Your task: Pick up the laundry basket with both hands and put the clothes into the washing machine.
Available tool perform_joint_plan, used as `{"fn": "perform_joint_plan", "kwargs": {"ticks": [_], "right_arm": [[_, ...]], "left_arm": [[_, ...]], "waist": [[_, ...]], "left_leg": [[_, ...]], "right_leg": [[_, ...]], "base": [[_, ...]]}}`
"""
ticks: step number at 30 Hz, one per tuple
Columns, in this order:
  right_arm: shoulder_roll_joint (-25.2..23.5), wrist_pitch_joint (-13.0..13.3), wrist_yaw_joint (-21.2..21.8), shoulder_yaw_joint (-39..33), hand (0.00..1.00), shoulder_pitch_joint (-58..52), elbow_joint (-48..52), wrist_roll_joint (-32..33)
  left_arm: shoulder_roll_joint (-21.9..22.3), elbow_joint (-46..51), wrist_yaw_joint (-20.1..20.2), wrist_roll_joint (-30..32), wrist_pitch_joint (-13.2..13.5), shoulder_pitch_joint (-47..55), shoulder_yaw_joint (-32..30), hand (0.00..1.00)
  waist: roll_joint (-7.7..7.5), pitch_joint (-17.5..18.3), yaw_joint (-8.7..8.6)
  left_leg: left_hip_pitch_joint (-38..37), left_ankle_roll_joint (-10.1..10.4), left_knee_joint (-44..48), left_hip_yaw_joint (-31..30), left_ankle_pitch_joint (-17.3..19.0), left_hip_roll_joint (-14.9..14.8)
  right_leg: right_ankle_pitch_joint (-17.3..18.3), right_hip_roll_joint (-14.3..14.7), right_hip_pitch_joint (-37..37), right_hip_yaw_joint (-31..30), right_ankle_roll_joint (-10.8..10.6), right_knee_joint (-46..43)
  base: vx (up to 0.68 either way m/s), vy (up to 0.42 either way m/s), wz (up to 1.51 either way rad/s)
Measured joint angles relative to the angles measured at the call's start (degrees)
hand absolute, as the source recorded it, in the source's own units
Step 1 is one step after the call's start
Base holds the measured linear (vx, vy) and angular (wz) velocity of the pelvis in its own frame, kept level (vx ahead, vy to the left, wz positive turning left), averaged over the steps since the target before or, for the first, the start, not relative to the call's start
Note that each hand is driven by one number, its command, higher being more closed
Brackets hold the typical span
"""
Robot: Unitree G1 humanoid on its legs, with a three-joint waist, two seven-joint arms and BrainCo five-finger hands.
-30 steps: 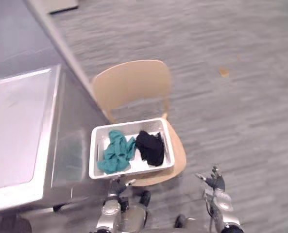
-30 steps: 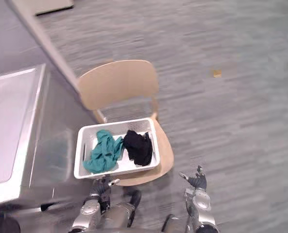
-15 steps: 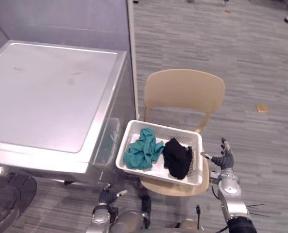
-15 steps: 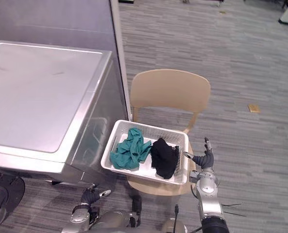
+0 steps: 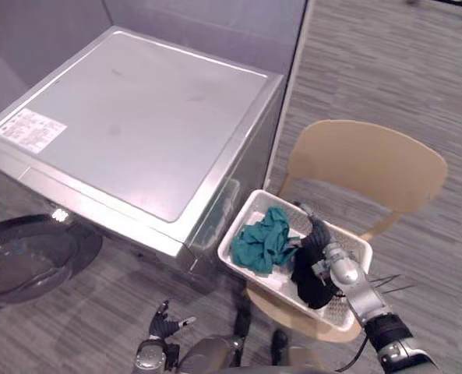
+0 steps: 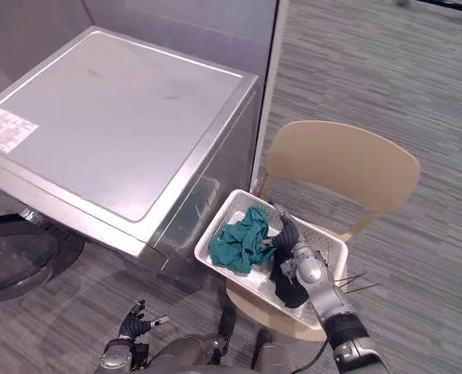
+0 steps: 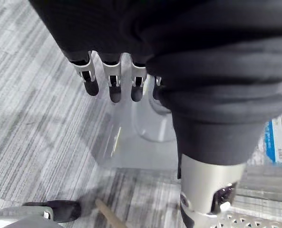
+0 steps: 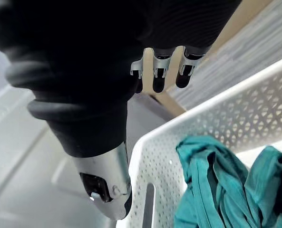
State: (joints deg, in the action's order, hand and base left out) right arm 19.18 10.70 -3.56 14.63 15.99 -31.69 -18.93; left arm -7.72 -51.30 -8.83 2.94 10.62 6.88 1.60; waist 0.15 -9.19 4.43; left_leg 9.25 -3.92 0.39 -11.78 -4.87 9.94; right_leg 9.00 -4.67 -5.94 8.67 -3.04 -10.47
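Right robot hand (image 5: pixel 321 240): fingers straight, empty, over the laundry basket (image 5: pixel 238 222), above the black cloth (image 5: pixel 308 287).
Left robot hand (image 5: pixel 165 321): fingers relaxed, empty, low over the floor (image 5: pixel 386 62), well apart from the basket; the farther hand.
Basket: on the chair (image 5: pixel 363 167) seat, long axis running from beside the washing machine (image 5: pixel 137 109) toward the robot's right; teal cloth (image 5: pixel 263 240) inside.

**Laundry test corner, office/lab-type room**

Evidence: 1 silver washer (image 5: pixel 137 117), round dark door (image 5: pixel 28 261) open low at its front. 1 pale wood chair (image 5: pixel 367 167) beside it, w/ white perforated basket (image 6: pixel 215 222) on seat. Floor (image 5: pixel 386 78): grey striped, commercial-type. Walls: plain grey partition panels (image 5: pixel 215 15) behind washer.
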Motion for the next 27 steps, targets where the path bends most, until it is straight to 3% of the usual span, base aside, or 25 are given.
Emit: {"fn": "perform_joint_plan", "kwargs": {"ticks": [4,8,10,19,20,23,27], "right_arm": [[1.53,-0.3,-0.48,2.08,0.0,5.91,-6.63,-3.93],[2.71,-1.79,-2.25,3.42,0.0,14.37,-14.36,-7.75],[4.21,-2.88,-3.28,4.05,0.0,19.66,-20.3,-10.84],[7.88,-4.85,-4.81,10.09,0.0,28.81,-28.52,-15.45],[7.49,-5.16,-5.31,10.09,1.0,29.53,-29.06,-15.48],[6.66,-6.16,-6.42,10.55,1.0,30.38,-30.2,-15.5],[5.74,-6.54,-7.42,10.89,1.0,31.85,-30.25,-14.75]], "left_arm": [[0.63,0.01,0.01,0.02,0.7,-0.38,0.01,0.0],[1.16,0.05,-0.05,-0.02,1.13,-1.99,0.05,0.0],[1.77,0.24,-0.18,-0.12,1.32,-3.85,0.06,0.0],[2.29,0.52,-1.59,-3.67,2.54,-9.89,2.79,0.0],[2.41,0.85,-1.68,-4.61,2.57,-10.56,3.08,0.0],[2.5,1.28,-2.5,-4.86,2.7,-11.62,3.56,0.0],[2.93,1.21,-2.66,-5.14,2.67,-12.09,4.05,0.0]], "waist": [[1.87,-1.64,1.3],[4.08,-5.42,1.75],[5.15,-8.37,2.76],[8.24,-13.74,4.63],[8.4,-14.44,4.85],[8.38,-14.61,5.98],[8.31,-14.65,6.02]], "left_leg": [[0.36,0.26,-0.03,-2.03,-0.24,0.03],[3.02,0.89,-0.33,-2.9,-1.9,-0.1],[4.72,1.39,-0.32,-3.35,-2.72,-0.4],[10.27,1.46,-0.48,-6.96,-4.88,-0.48],[10.49,1.83,-0.67,-7.61,-5.16,-0.46],[10.96,2.72,-1.92,-8.76,-6.13,-0.6],[10.96,3.77,-3.48,-9.48,-7.25,-0.88]], "right_leg": [[-0.06,0.62,0.61,1.18,0.11,0.85],[-0.6,0.61,-1.73,1.94,0.93,0.97],[-0.94,0.79,-3.57,2.17,1.4,0.55],[0.38,0.51,-11.23,4.85,2.18,-5.63],[0.78,0.43,-11.8,5.2,2.22,-6.44],[2.09,0.28,-13.68,5.45,2.72,-8.84],[3.79,-0.02,-15.58,5.52,3.47,-12.0]], "base": [[0.08,-0.073,0.24],[-0.02,-0.035,0.12],[-0.07,-0.02,0.06],[-0.08,-0.038,0.16],[-0.09,-0.109,0.22],[-0.07,-0.126,0.19],[-0.04,-0.132,0.12]]}}
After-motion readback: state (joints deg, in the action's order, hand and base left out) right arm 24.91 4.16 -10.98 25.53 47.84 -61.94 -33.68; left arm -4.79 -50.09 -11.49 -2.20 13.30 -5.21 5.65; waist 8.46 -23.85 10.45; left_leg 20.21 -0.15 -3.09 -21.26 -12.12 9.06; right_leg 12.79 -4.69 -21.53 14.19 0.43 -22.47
